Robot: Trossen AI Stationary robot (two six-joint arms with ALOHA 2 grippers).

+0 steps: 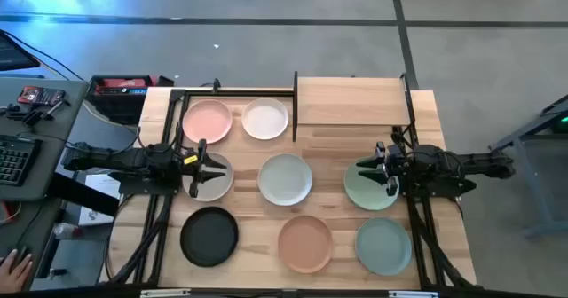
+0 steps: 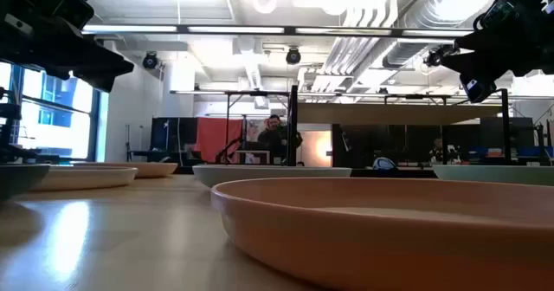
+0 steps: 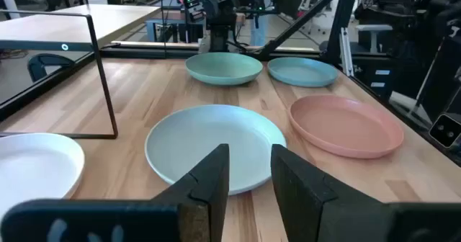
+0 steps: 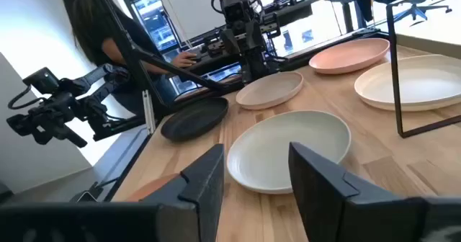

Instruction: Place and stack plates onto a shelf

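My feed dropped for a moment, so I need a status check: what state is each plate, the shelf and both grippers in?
Round matte pink plate: flat on table.
White plate: on table.
Cream plate: on table, beneath left gripper.
Pale grey plate: on table.
Sage green plate: on table, beneath right gripper.
Black plate: on table.
Terracotta plate: on table.
Teal plate: on table.
Light-wood shelf: holds nothing.
Left gripper: open, holds nothing.
Right gripper: open, holds nothing.

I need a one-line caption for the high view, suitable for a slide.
Eight plates lie on the table, none on the shelf yet; the left gripper hovers open over the cream plate, the right gripper open over the sage plate.
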